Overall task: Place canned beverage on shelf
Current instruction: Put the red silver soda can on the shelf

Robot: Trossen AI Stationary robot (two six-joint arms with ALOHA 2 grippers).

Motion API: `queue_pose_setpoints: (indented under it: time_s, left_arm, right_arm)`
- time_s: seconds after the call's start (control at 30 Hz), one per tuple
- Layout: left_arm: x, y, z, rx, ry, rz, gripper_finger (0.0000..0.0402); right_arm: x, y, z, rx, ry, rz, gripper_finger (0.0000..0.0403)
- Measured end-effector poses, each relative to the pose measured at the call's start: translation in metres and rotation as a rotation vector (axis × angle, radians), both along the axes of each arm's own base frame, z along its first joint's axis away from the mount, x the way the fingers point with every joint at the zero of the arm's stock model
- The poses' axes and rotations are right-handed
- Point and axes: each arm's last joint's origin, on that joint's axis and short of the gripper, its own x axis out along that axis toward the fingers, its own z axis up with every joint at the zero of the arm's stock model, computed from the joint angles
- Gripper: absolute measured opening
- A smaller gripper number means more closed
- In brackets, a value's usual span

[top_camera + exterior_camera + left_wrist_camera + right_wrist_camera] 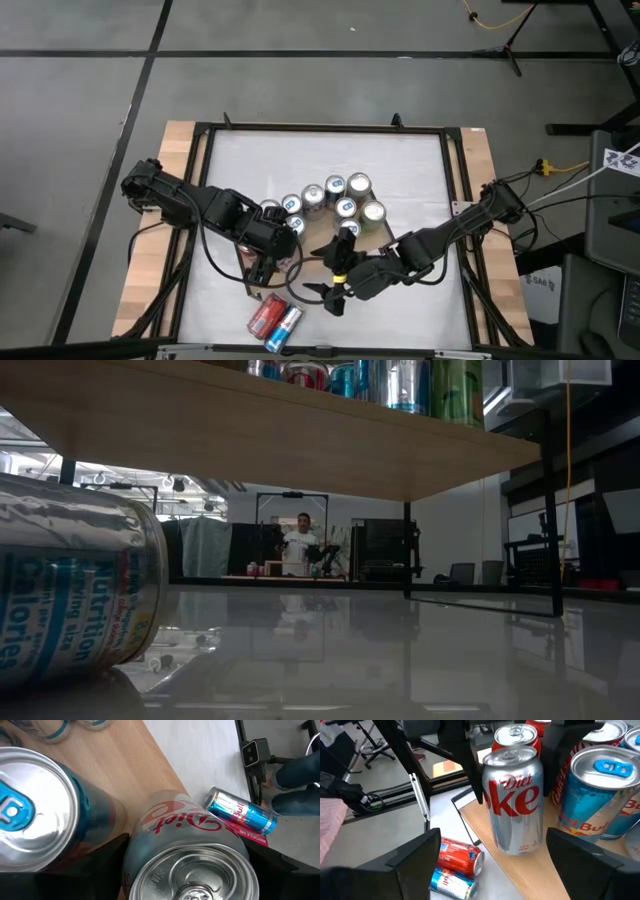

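A silver Diet Coke can (512, 800) stands upright on the light-brown shelf board (535, 870), near the board's corner. My left gripper (266, 252) comes down over it, one finger on each side of the can (192, 870). A blue Red Bull can (30, 810) stands right beside it on the shelf. My right gripper (325, 295) hovers open a little toward the table's near edge, pointing at the Diet Coke can with nothing between its fingers. The low view shows the shelf (300, 430) from below, with no gripper in it. My left gripper pinches the Diet Coke can between its two fingers, on opposite sides of the upper wall (487, 780). The fingers (467, 765) slant down steeply from above. The can stands upright, with its base (520, 851) on the shelf board.
Several more cans (340, 200) stand in a cluster on the shelf. A red can (266, 313) and a blue can (286, 325) lie side by side on the white tabletop near its front edge. A lying can (70, 590) fills the low view's left. A person (300, 545) stands far behind.
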Motion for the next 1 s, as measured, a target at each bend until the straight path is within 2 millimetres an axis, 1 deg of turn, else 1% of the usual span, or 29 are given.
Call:
queue_pose_setpoints:
  time_s: [0.17, 0.5, 0.7, 1.0]
  left_arm:
    - [0.0, 0.0, 0.0, 0.004, -0.002, 0.003, 0.0303]
    - [0.0, 0.0, 0.0, 0.004, -0.002, 0.004, 0.0303]
    - [0.0, 0.0, 0.0, 0.003, -0.003, 0.004, 0.0303]
    - [0.0, 0.0, 0.0, 0.006, -0.005, 0.007, 0.0303]
  right_arm:
    - [0.004, 0.002, -0.007, -0.005, 0.021, 0.009, 0.0351]
    - [0.016, 0.009, -0.028, -0.025, 0.058, 0.01, 0.0351]
    - [0.02, 0.011, -0.034, -0.037, 0.055, -0.008, 0.0351]
    - [0.038, 0.02, -0.062, -0.059, 0.045, -0.045, 0.0351]
